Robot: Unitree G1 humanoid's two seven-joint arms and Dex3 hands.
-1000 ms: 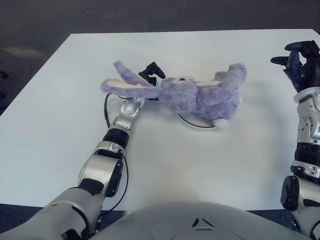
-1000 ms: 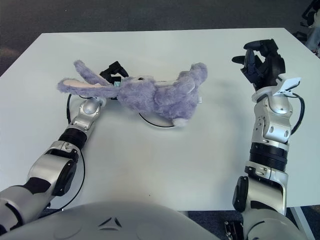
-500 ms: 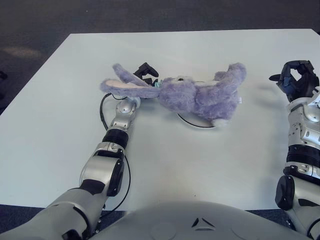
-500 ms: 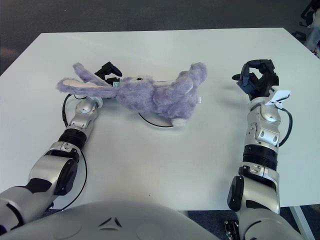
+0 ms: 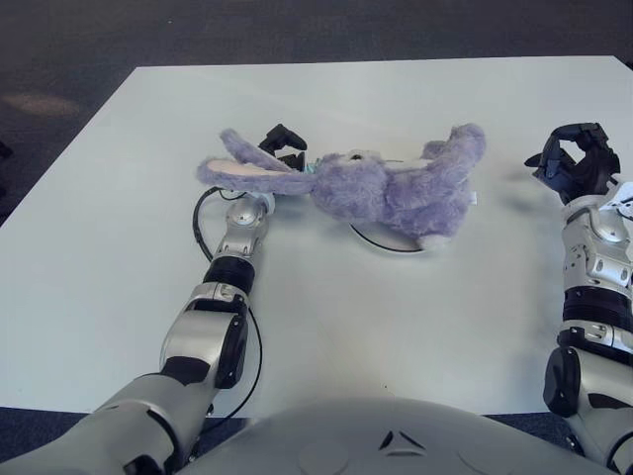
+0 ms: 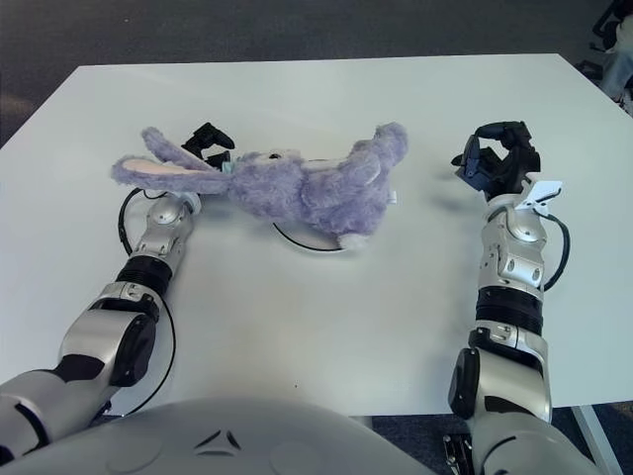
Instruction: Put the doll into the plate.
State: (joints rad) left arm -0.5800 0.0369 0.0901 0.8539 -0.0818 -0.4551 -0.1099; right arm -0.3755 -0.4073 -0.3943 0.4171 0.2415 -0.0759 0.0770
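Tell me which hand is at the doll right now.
The left hand, tucked behind the purple doll by its ears. The right hand is apart at the table's right side.

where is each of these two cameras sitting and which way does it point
Left eye view: on the robot's head, facing forward and down at the white table; shows the chest, the left arm whole, the right arm cut by the edge.
Right eye view: the same head, slightly rightward, aimed alike; the whole right arm shows.
Both share the purple doll lying over the plate, the left robot hand under its ear, the right robot hand off to the doll's right.
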